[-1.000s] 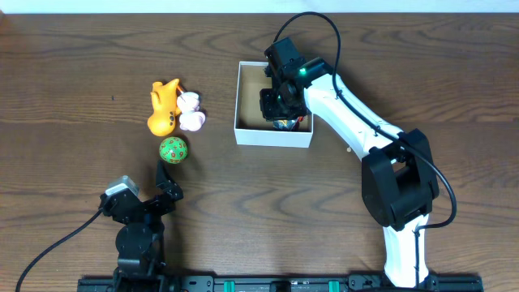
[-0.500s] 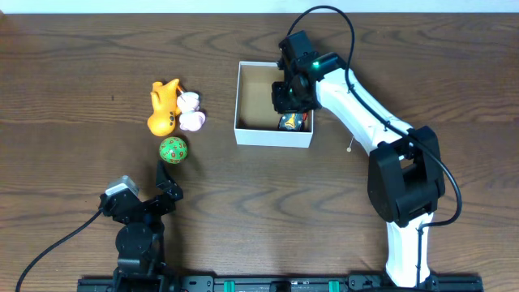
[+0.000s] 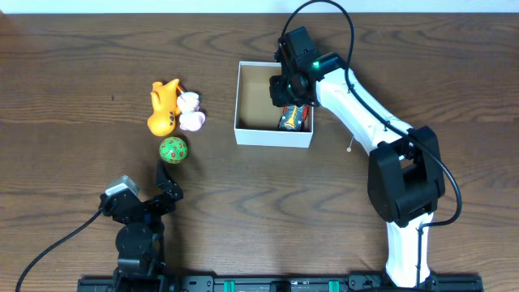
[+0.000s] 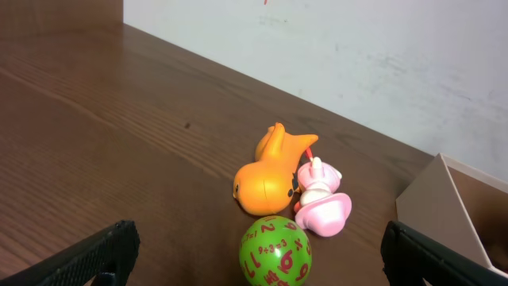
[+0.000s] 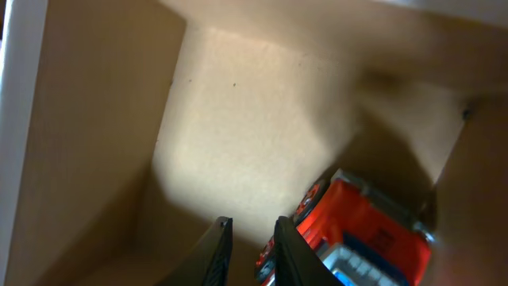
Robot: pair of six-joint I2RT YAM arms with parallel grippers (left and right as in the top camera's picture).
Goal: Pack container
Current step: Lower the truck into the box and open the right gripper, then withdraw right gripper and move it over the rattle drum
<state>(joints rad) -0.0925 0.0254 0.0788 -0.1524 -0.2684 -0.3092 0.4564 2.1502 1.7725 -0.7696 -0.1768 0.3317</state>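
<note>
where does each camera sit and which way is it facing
overhead: fixed above the table, looking straight down; left arm and right arm show
left wrist: low over the table, facing the orange toy, pink toy, green ball; its open fingers in the bottom corners
right wrist: looking down into the container at a red toy car; right end effector narrowly open
shared: overhead and left wrist both show those toys

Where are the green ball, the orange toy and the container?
green ball (image 3: 173,150): overhead view, middle of the ball.
orange toy (image 3: 163,113): overhead view, its round body.
container (image 3: 272,136): overhead view, near white wall.
</note>
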